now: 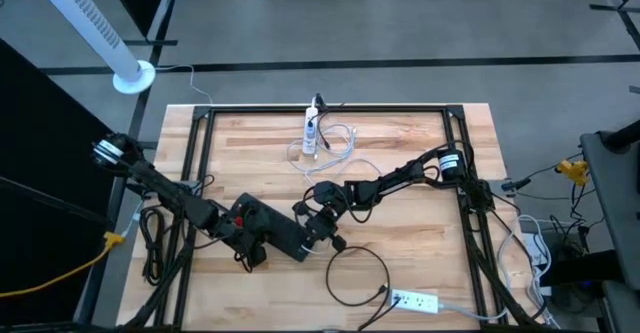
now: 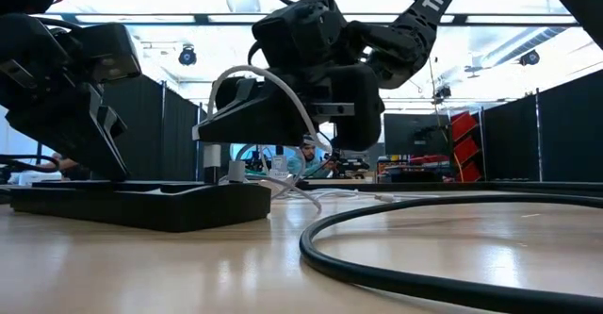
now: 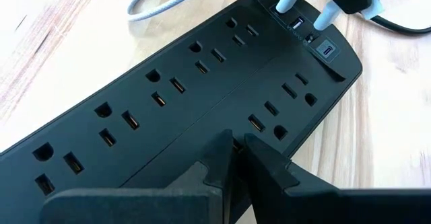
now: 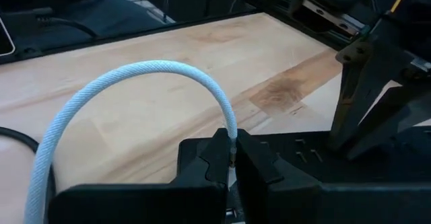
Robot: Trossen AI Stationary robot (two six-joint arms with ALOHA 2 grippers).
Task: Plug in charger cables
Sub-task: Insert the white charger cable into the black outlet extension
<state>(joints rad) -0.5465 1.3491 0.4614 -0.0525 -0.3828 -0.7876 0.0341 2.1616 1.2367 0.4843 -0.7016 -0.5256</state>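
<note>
White cable (image 4: pixel 145 72) pinched tight in my right gripper (image 4: pixel 231 158) at the black power strip (image 3: pixel 202 96), left gripper (image 3: pixel 236 158) closed pressing it down; tilted plug could jam.

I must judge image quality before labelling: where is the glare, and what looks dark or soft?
Low view: bright ceiling behind turns both arms into silhouettes; the black cable close to the lens looks soft. Left wrist view: even light, the black strip sharp with a faint sheen. Right wrist view: the white cable is clear, the right tool dark. High view: even, no glare.
</note>
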